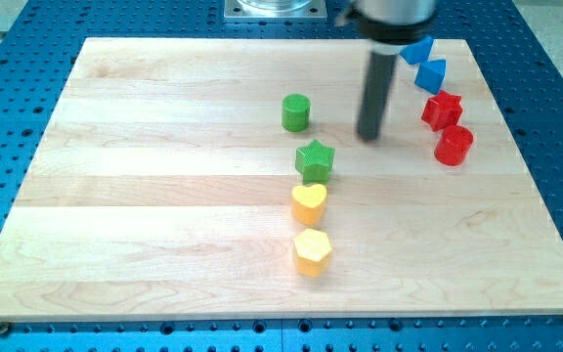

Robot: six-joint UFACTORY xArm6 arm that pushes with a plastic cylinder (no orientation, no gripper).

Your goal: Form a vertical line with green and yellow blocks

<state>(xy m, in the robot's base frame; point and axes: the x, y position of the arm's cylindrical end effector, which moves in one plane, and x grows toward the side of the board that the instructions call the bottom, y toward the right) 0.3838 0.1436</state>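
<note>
A green cylinder (296, 112) stands upper middle of the wooden board (145, 196). Below it and slightly right is a green star (315, 159). A yellow heart (309, 203) sits just under the star, touching or nearly touching it. A yellow hexagon (312, 251) sits below the heart. These form a rough column, with the cylinder offset to the left. My tip (368, 135) is right of the green cylinder and up-right of the green star, apart from both.
At the view's upper right are two blue blocks (416, 51) (431, 74), a red star (442, 110) and a red cylinder (454, 145). The rod's mount (389, 20) hangs over the board's top edge. Blue perforated table surrounds the board.
</note>
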